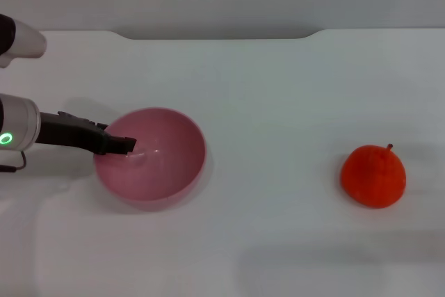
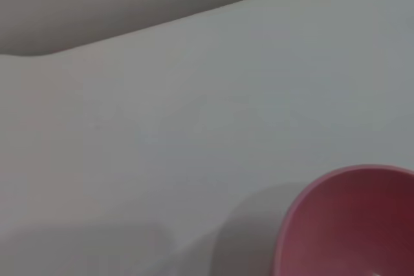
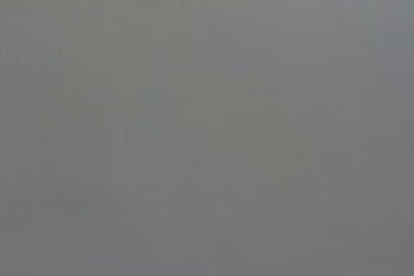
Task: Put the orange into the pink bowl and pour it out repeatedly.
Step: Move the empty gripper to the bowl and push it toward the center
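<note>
- The pink bowl (image 1: 156,165), at 9 o'clock in the head view, is glossy rose pink, plain and unpatterned, with pale highlights on its inner wall; the left wrist view shows the same pink rim (image 2: 304,205).
- The orange (image 1: 373,175), at 3 o'clock, is bright red-orange with a small dark stem nub.
- The left gripper (image 1: 125,145), over the bowl's left rim, is matte black; the arm behind it is silver-grey with a glowing green ring.
- The table (image 1: 278,102) is plain white, with a grey wall beyond.
- The right wrist view shows uniform grey only.
</note>
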`<control>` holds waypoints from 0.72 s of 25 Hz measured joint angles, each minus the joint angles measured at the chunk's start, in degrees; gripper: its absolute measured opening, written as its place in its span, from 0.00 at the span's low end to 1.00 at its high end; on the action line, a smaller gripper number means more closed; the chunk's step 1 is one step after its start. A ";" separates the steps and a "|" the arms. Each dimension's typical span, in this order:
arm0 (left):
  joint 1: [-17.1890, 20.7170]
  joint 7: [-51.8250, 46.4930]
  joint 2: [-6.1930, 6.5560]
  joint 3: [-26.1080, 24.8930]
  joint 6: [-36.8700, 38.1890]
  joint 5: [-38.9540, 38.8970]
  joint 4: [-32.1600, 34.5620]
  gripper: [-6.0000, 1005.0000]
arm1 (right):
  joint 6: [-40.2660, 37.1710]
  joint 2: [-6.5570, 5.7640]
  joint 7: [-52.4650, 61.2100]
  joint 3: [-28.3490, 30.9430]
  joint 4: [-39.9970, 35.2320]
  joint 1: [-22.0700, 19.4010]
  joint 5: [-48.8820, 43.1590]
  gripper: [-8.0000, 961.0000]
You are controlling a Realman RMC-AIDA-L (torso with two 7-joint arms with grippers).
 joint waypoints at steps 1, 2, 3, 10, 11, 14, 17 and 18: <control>-0.15 -0.17 0.05 0.00 0.18 0.08 0.00 0.64 | 0.00 -0.01 -0.03 0.01 0.04 0.02 0.00 0.70; -0.63 -0.60 0.17 -0.11 0.92 0.38 0.00 0.64 | 0.00 -0.03 -0.07 0.05 0.09 0.05 0.00 0.70; -1.13 -1.02 0.26 -0.24 1.72 0.74 0.00 0.64 | 0.00 -0.03 -0.08 0.09 0.11 0.07 0.00 0.70; -5.60 -4.78 0.29 -0.36 7.01 7.90 0.04 0.64 | -0.01 -0.06 -0.19 0.28 0.18 0.08 0.00 0.70; -6.27 -5.22 0.22 -0.21 7.55 8.92 0.02 0.64 | 0.00 -0.06 -0.21 0.28 0.20 0.07 0.00 0.70; -8.03 -6.24 0.16 0.02 8.74 11.32 -0.03 0.64 | -0.01 -0.06 -0.23 0.27 0.25 0.07 0.00 0.70; -9.40 -7.23 0.11 0.05 9.13 13.16 -0.21 0.64 | -0.01 -0.06 -0.20 0.27 0.26 0.06 0.00 0.70; -9.82 -7.47 0.09 0.07 9.18 13.74 -0.34 0.64 | -0.01 -0.06 -0.15 0.27 0.26 0.03 0.00 0.70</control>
